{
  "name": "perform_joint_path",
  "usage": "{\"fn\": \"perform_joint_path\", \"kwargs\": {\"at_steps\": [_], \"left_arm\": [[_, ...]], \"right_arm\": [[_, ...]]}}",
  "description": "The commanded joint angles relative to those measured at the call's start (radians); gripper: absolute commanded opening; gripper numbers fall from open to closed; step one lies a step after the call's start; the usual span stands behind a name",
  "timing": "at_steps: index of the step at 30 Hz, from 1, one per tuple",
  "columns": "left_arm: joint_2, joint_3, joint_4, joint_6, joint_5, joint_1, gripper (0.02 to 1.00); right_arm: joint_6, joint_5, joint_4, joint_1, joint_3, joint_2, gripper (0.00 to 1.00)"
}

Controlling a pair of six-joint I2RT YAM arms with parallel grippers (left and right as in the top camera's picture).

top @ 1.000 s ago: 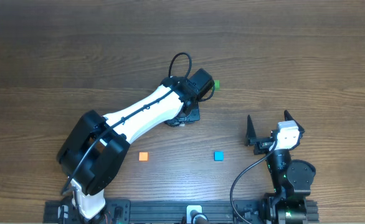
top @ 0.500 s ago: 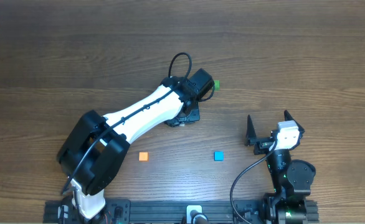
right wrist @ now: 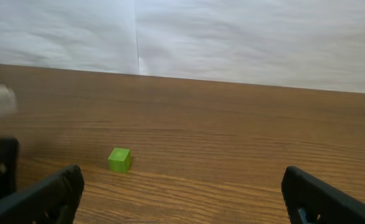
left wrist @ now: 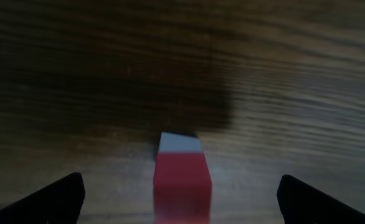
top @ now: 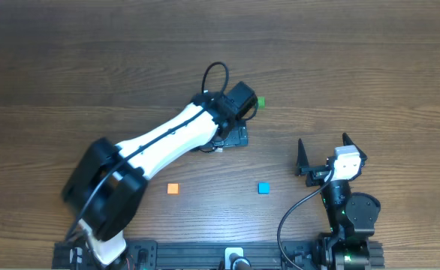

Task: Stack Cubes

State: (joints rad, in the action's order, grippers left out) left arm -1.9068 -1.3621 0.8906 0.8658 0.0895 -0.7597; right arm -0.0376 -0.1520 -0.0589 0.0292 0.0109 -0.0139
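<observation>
Straddling the red cube [left wrist: 182,177], set on the white cube near-left of the green cube [top: 261,101], the left gripper [left wrist: 179,186] is held with fingers spread wide, evidently after releasing the red cube, while the right gripper [top: 323,150] is parked, fingers apart.

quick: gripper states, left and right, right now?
Left gripper: open, red cube on the white cube between its fingers, not gripped.
Right gripper: open, holding nothing.
</observation>
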Motion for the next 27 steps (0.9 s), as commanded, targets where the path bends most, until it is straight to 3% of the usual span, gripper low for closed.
{"fn": "perform_joint_path", "kwargs": {"at_steps": [1,9,18,27], "left_arm": [[0.245,0.001,0.025,0.002,0.088,0.005,1.000],[0.521,0.155,0.126,0.004,0.172,-0.013,1.000],[0.608,0.603,-0.085,0.010,0.082,-0.010,1.000],[0.601,0.713,-0.191,0.010,0.049,-0.010,0.925]], "right_arm": [[-0.005,-0.004,-0.003,-0.004,-0.006,0.007,0.993],[-0.005,-0.004,-0.003,-0.004,-0.006,0.007,0.991],[-0.005,-0.004,-0.003,-0.004,-0.006,0.007,0.993],[-0.005,-0.004,-0.003,-0.004,-0.006,0.007,0.993]]}}
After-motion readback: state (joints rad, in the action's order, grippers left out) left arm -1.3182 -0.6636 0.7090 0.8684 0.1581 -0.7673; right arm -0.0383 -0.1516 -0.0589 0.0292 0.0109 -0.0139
